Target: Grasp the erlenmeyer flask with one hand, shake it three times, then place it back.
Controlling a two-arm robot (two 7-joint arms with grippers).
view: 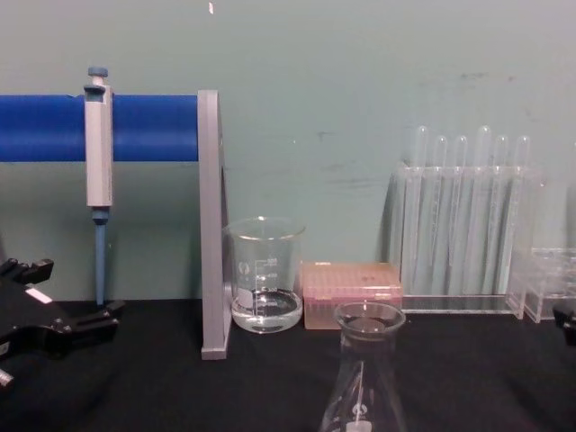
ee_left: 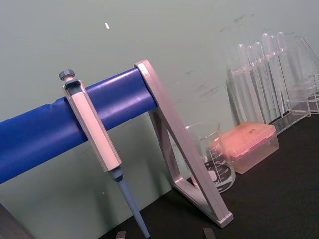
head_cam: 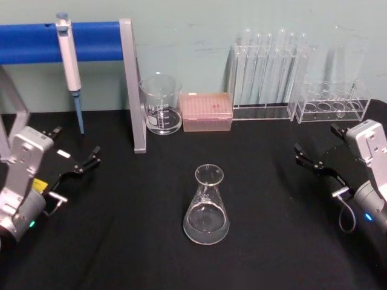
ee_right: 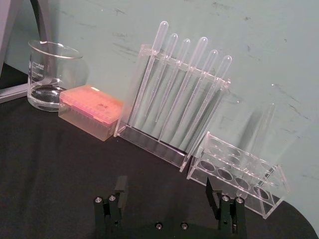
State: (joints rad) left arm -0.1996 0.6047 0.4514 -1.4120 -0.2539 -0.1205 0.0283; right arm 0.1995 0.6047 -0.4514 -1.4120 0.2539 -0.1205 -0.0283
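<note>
The erlenmeyer flask, clear glass with a little liquid in its wide base, stands upright mid-table on the black cloth; in the chest view the flask rises at the lower centre. My left gripper, the hand with a small white label, is held open above the table's left, well clear of the flask; it also shows in the chest view and the left wrist view. My right gripper is held open above the table's right, equally far from the flask, its fingers spread with nothing between them.
Along the back wall stand a glass beaker, a pink tip box, a rack of tubes and a low clear rack. A pipette hangs from the blue bar stand at back left.
</note>
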